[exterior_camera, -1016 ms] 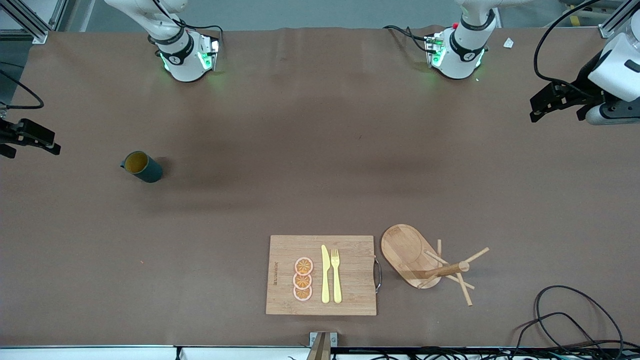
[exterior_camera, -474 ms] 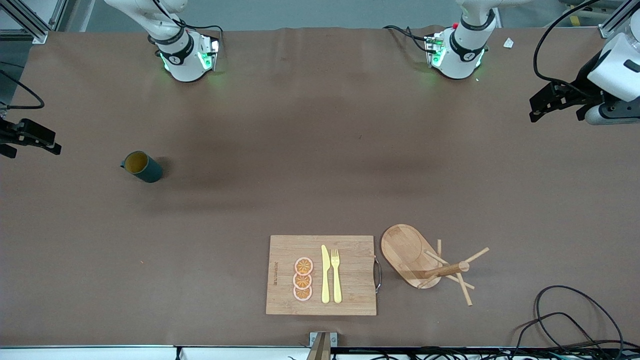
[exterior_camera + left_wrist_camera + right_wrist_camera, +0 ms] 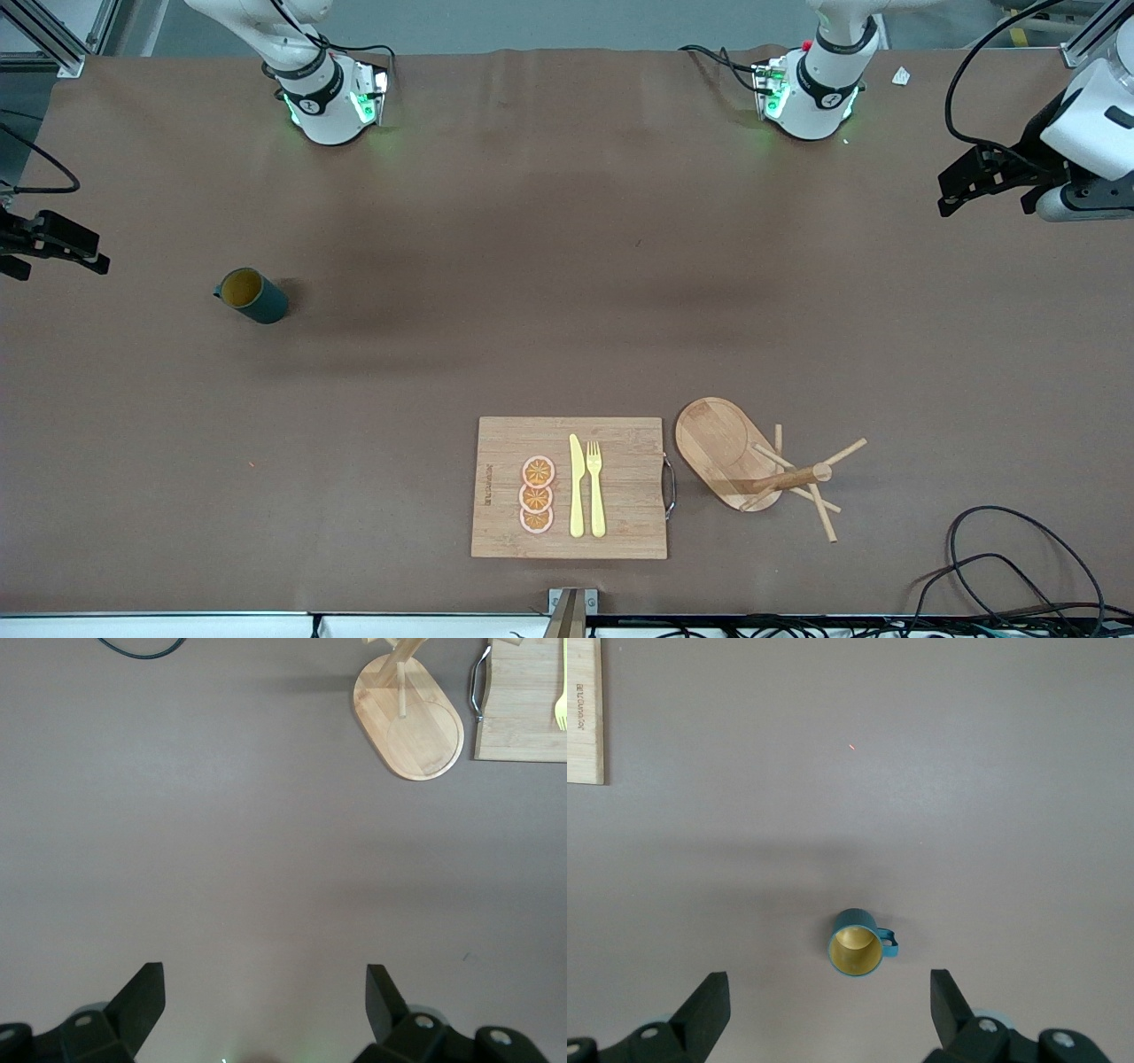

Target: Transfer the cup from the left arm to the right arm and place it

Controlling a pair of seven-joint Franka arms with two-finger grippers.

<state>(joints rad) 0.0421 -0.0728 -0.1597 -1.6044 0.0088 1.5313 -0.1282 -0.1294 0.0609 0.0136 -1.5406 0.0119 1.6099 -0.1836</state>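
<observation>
Over the right arm's end of the table (image 3: 567, 266) we find the right gripper (image 3: 55, 244), up in the air, its jaws spread wide apart and holding nothing. Its wrist view shows the cup (image 3: 857, 943) on the table between the two open fingers (image 3: 709, 1001), apart from both. The cup (image 3: 252, 295) stands upright with its mouth up, yellowish inside showing and handle on its side, toward the right arm's end of the table and well apart from everything else.

Over the left arm's end of the table we find the left gripper (image 3: 961, 182), also raised, jaws wide apart and empty. Its wrist view shows bare table under the fingers (image 3: 146, 997).

Nearer the front camera lies a wooden cutting board (image 3: 620, 487) carrying three orange slices (image 3: 537, 494), a yellow knife (image 3: 577, 487) and a yellow fork (image 3: 595, 487). Just beside it, toward the left arm's end, stands a wooden mug rack (image 3: 753, 465) on an oval base.
</observation>
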